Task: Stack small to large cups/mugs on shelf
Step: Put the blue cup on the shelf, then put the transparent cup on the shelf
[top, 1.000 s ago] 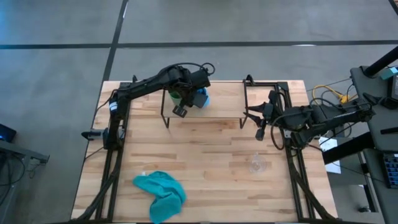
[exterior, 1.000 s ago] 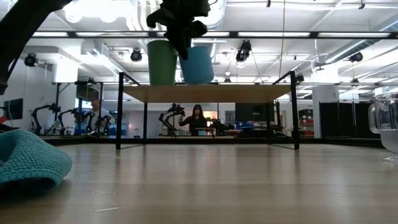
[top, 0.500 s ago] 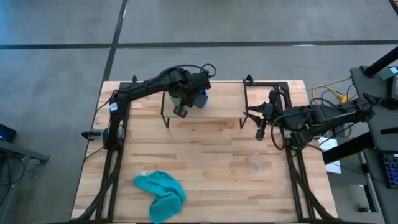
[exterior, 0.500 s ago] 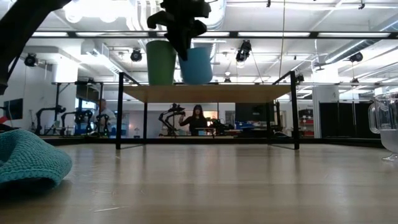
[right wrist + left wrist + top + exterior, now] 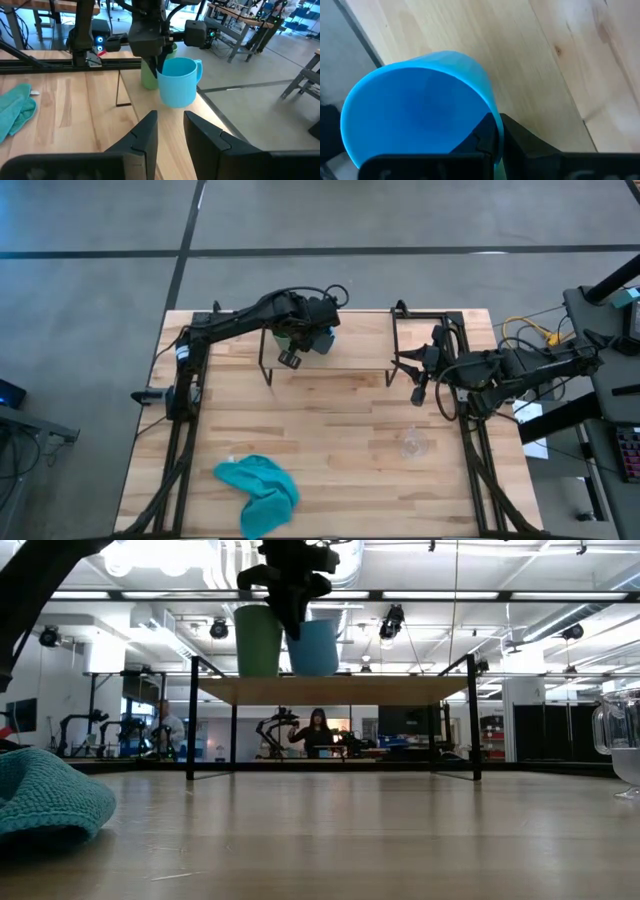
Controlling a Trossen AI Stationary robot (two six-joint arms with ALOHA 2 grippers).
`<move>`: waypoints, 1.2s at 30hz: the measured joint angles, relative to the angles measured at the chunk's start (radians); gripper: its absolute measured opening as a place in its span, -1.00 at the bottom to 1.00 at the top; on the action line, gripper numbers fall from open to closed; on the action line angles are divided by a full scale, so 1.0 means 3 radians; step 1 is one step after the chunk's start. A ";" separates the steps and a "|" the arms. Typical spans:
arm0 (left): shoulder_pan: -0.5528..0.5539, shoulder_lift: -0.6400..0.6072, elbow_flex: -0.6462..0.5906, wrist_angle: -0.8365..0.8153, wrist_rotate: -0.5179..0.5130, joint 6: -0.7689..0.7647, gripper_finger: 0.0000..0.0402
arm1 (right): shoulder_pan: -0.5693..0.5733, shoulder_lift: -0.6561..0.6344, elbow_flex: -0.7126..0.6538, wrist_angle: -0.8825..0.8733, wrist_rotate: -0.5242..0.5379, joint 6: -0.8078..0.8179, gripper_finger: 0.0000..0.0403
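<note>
One pincer (image 5: pixel 156 65) partly hides blue mug (image 5: pixel 178 82).

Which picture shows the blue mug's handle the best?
The right wrist view: the blue mug stands on the shelf with its handle sticking out sideways, the left claw gripping its rim. The left wrist view shows only its open mouth, the low view its side, the high view just a sliver under the arm.
</note>
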 joint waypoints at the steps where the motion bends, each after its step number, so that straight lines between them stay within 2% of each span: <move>1: 0.0000 0.0011 0.0000 0.0003 0.0001 -0.0039 -0.99 | 0.0000 0.0000 0.0000 0.0000 0.0000 0.0000 -0.56; 14: -0.0004 0.0020 -0.0001 -0.0026 0.0000 -0.0111 -0.60 | 0.0000 0.0000 0.0000 0.0000 0.0000 -0.0028 -0.56; 30: -0.0190 0.0020 0.0025 0.0176 -0.0017 -0.0100 -0.58 | 0.0000 0.0000 0.0000 -0.0003 0.0000 -0.0116 -0.56; 36: -0.0274 0.0019 0.0085 0.0178 -0.0394 -0.0084 -0.58 | 0.0000 0.0000 0.0000 -0.0003 0.0000 -0.0121 -0.56</move>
